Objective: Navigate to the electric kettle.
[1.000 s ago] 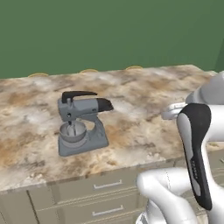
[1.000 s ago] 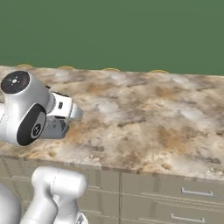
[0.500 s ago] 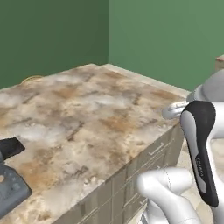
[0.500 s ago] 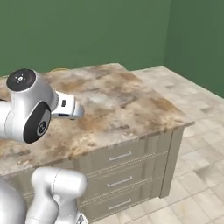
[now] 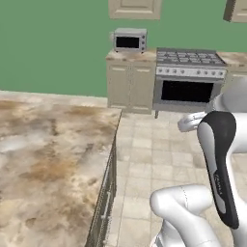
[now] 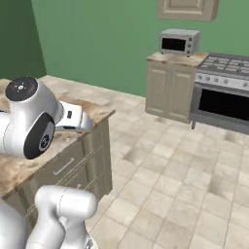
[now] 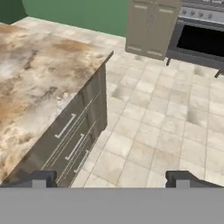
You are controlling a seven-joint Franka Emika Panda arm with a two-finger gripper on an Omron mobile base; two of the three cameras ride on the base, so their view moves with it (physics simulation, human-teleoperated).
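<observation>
Marbled brown stone table (image 5: 53, 159) at left, drawers on its end. Across the tiled floor (image 6: 185, 185): silver microwave (image 5: 129, 39) on a beige cabinet, beside a steel stove (image 5: 190, 79). Jaws (image 7: 111, 179) wide apart, holding nothing (kettle's position: cannot tell).

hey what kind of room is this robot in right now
A home-style kitchen, rendered. A steel gas stove with a dark oven door stands against the green wall, a silver microwave sits on the beige cabinet beside it, and a marbled brown stone counter with drawers is nearby.
</observation>
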